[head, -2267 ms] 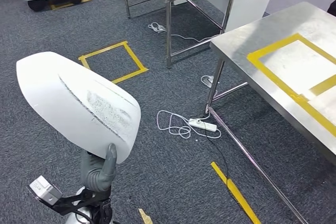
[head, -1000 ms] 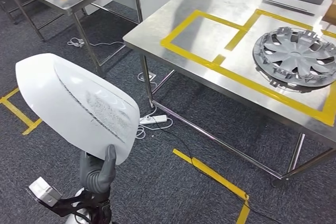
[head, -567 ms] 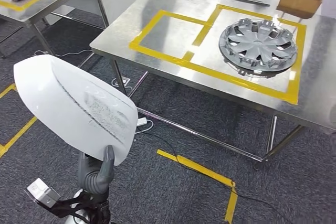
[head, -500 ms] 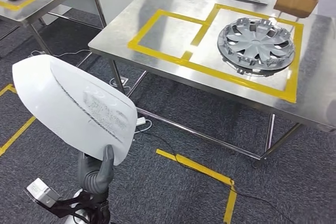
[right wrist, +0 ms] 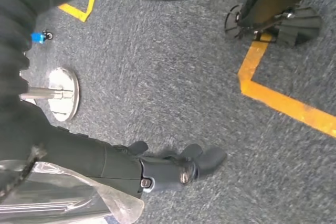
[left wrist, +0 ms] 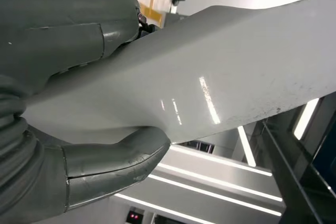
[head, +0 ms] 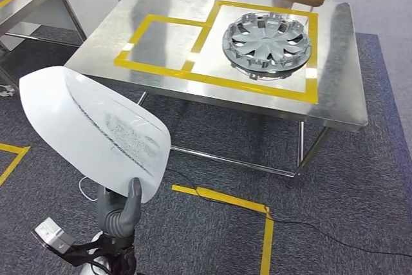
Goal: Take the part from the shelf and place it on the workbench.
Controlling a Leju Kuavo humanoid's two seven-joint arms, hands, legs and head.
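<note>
— One part (head: pixel 92 130) up in the left hand (head: pixel 118 209), white curved shell, thumb and fingers clamped on its lower edge, at 8 o'clock in the head view. Wrist cam agrees: thumb (left wrist: pixel 115 158) under, fingers over.

— Right hand?

— Right hand (right wrist: pixel 178 166) hangs over the carpet, holding nothing, fingers loosely apart.

— What changed?

— Whole view swung round, so the robot turned; the part sits the same in the hand as before. Tabletop (head: pixel 335 62) now sits square ahead at 12 o'clock, it was off at 2 o'clock a moment back.

— What's on it?

— Hubcap (head: pixel 266 42) in the right taped box, at 1 o'clock. Left taped box (head: pixel 163 44) looks free, likely the drop spot.

— Progress?

— Pick done, carry nearly done. Still well apart from the tabletop, needs to step closer before reaching out.
</note>
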